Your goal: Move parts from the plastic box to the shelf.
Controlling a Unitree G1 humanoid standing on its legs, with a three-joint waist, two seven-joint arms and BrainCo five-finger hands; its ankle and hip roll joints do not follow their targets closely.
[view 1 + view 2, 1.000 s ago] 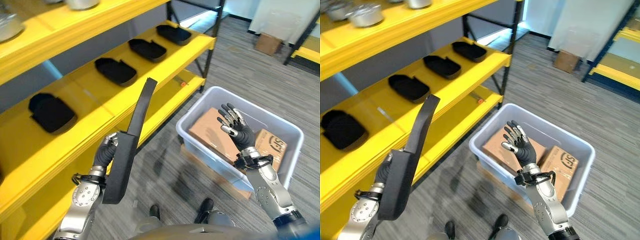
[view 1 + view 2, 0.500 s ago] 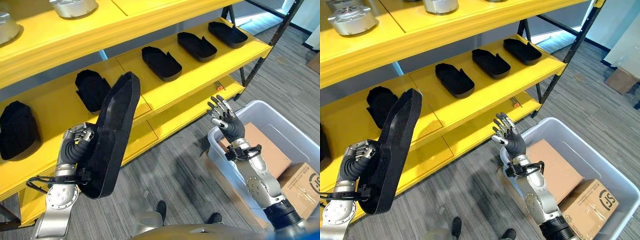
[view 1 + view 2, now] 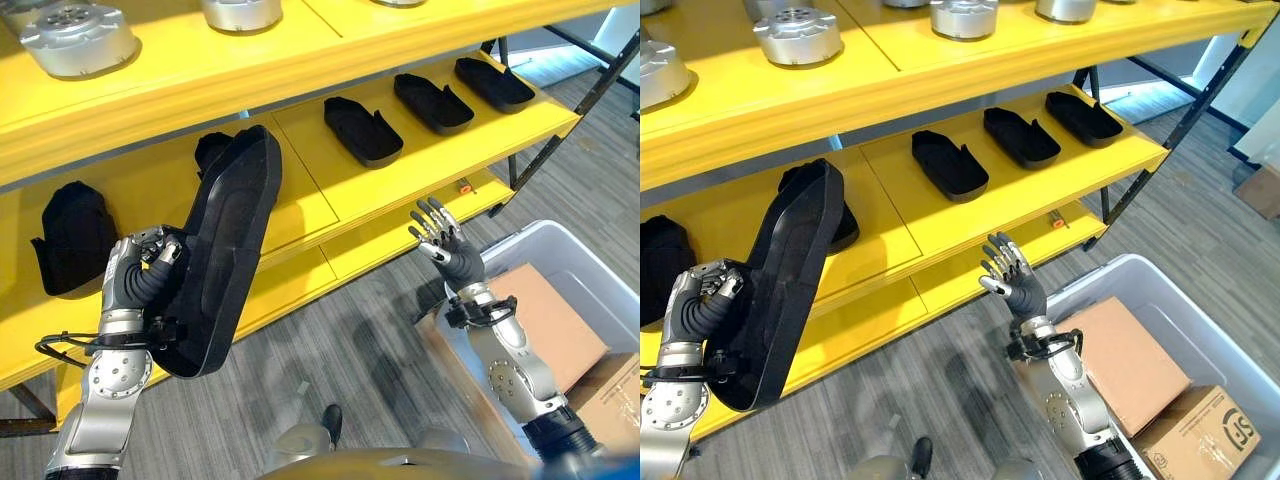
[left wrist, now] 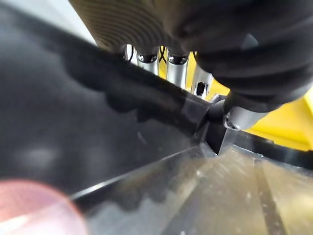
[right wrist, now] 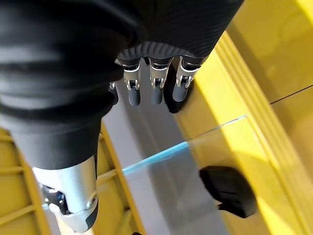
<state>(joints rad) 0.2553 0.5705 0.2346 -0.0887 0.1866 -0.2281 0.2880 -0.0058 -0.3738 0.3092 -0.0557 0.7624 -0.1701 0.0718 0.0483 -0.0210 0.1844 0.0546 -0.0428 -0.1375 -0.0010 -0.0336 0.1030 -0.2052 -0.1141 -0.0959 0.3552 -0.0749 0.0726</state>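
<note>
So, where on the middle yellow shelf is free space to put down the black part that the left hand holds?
The left hand holds the black part. Bare yellow shelf lies between the half-hidden part and the next part to the right. Further right, two more parts crowd the shelf.

Held part [image 3: 225, 260]: matt black moulded plastic, smooth, with a faint sheen along its rim; gripped by the left hand [image 3: 140, 275].
Shelf [image 3: 330, 205]: painted yellow boards, smooth and slightly glossy; dark metal posts are seen at the end.
Parts on the shelf [image 3: 362, 130]: the same matt black plastic.
Round pieces on the upper board [image 3: 78, 38]: bare machined metal, silver-grey, dull shine.
Plastic box [image 3: 1180, 330]: pale, smooth, semi-glossy plastic.
Cartons in the box [image 3: 1128, 362]: brown cardboard, matt.
Floor [image 3: 370, 350]: grey striped carpet, rough-looking.
Right hand [image 3: 445, 245]: silver metal-look fingers, dark tips, ribbed matt black cover.
</note>
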